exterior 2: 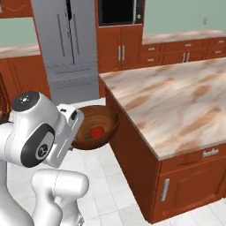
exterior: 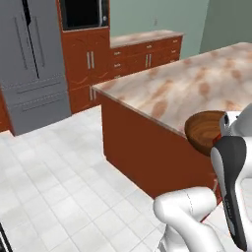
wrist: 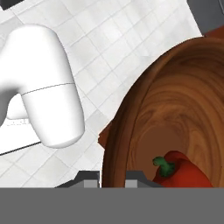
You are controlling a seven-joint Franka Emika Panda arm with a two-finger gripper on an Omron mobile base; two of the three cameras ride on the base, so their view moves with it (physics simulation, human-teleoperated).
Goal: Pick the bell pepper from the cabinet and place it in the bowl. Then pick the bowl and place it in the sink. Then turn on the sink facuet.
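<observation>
The bowl (exterior 2: 98,126), pepper (exterior 2: 96,131) inside, is pinched at its rim by the gripper (wrist: 113,177) and held aloft; carriage to the sink is judged next.

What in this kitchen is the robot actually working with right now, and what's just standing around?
Part of the job:
- wide, shallow dark reddish-brown wooden bowl, carried clear of the counter
- small red bell pepper with a green stem, lying inside that bowl
- end effector, clamped on the bowl's rim

Just standing around:
- marbled pinkish island countertop
- grey refrigerator
- black wall oven
</observation>
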